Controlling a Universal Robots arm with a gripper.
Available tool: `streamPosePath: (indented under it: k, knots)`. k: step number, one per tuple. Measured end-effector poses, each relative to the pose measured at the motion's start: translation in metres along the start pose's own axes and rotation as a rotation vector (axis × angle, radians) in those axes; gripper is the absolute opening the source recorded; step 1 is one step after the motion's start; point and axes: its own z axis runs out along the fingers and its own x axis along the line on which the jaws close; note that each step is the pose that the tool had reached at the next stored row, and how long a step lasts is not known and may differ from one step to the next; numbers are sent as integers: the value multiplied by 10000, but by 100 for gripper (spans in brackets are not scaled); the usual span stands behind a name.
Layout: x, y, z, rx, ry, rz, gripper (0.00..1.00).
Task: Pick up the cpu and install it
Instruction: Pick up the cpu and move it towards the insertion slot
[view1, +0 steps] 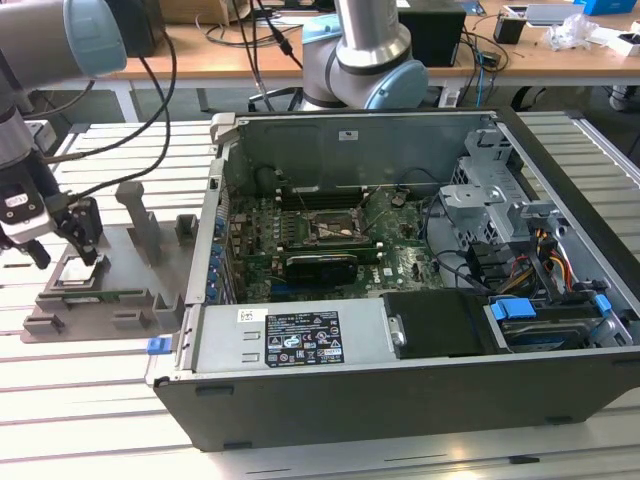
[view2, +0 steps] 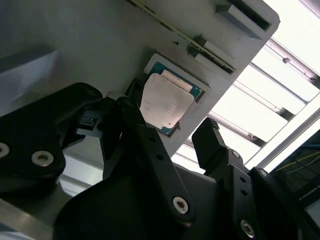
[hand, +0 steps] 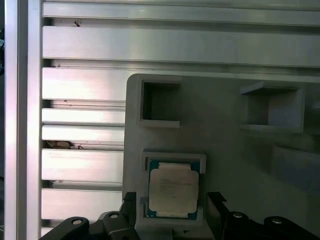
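The cpu (view1: 78, 272) (view2: 165, 102) (hand: 173, 189), a flat square chip with a shiny silver top, lies in a square recess of the grey fixture tray (view1: 120, 300) (hand: 225, 140) at the exterior view's left. My gripper (view1: 62, 258) (view2: 167, 120) (hand: 172, 199) hangs just over it, open. In both wrist views one black finger (view2: 135, 125) (hand: 129, 200) stands on each side of the chip, apart from its edges. The dark socket (view1: 335, 228) sits on the motherboard inside the open computer case (view1: 400, 390).
Upright grey blocks (view1: 140, 215) rise from the tray beside my gripper. The case's metal wall (view1: 215, 200) stands between tray and motherboard. A drive cage (view1: 480, 190) and cables fill the case's right side. A second arm's base (view1: 365, 50) stands behind it.
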Motion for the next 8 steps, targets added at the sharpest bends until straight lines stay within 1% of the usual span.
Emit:
streamPosePath:
  k: [4, 5, 7, 8]
  knots:
    - [-1, 2, 71, -11, -2, -9, 66]
    - [-2, 2, 86, -61, -3, -16, 66]
    - [-1, 3, 103, -117, -4, -19, 66]
    - [-2, 3, 114, -163, -7, -27, 66]
